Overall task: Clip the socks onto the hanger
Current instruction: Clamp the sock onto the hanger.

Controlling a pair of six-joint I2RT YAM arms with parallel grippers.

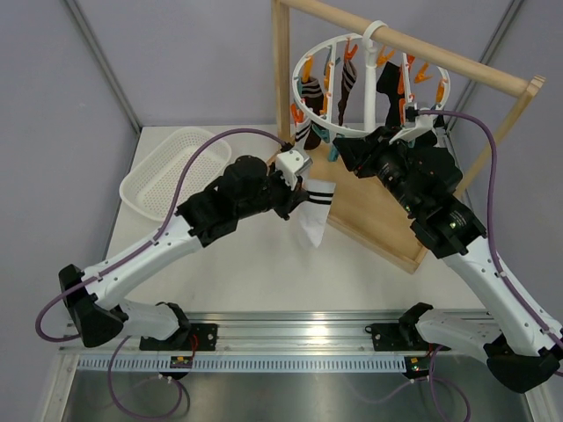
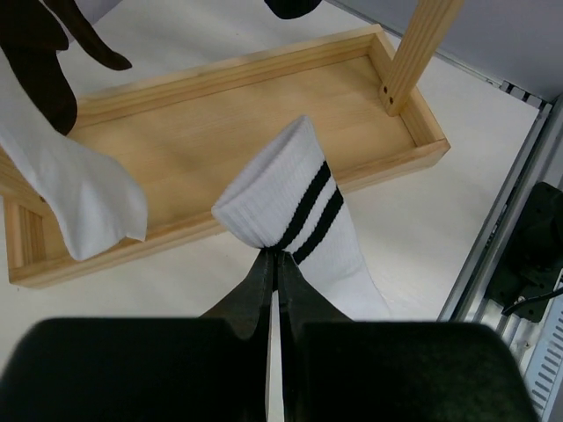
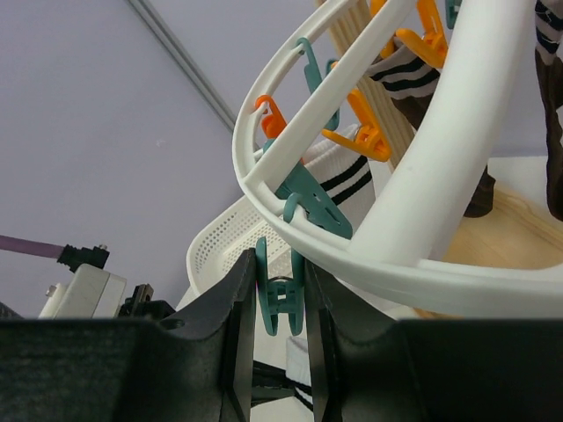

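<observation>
My left gripper [image 1: 302, 186] is shut on the cuff of a white sock with two black stripes [image 1: 315, 211] and holds it hanging above the table, just left of the stand. In the left wrist view the fingers [image 2: 274, 257] pinch the cuff edge of this sock [image 2: 290, 198]. The white ring hanger [image 1: 369, 83] hangs from the wooden bar with several socks clipped on. My right gripper [image 3: 280, 264] is closed around a teal clip [image 3: 281, 294] dangling under the ring [image 3: 369, 264]; its handles sit between both fingers. In the top view the right gripper [image 1: 341, 151] is at the ring's near-left edge.
The wooden frame stand has a tray base [image 2: 220, 132] on the table and an upright post [image 1: 281, 79]. A white mesh basket [image 1: 171, 167] lies at the back left. A white sock [image 2: 79, 193] and a dark sock [image 2: 44, 79] hang from the hanger.
</observation>
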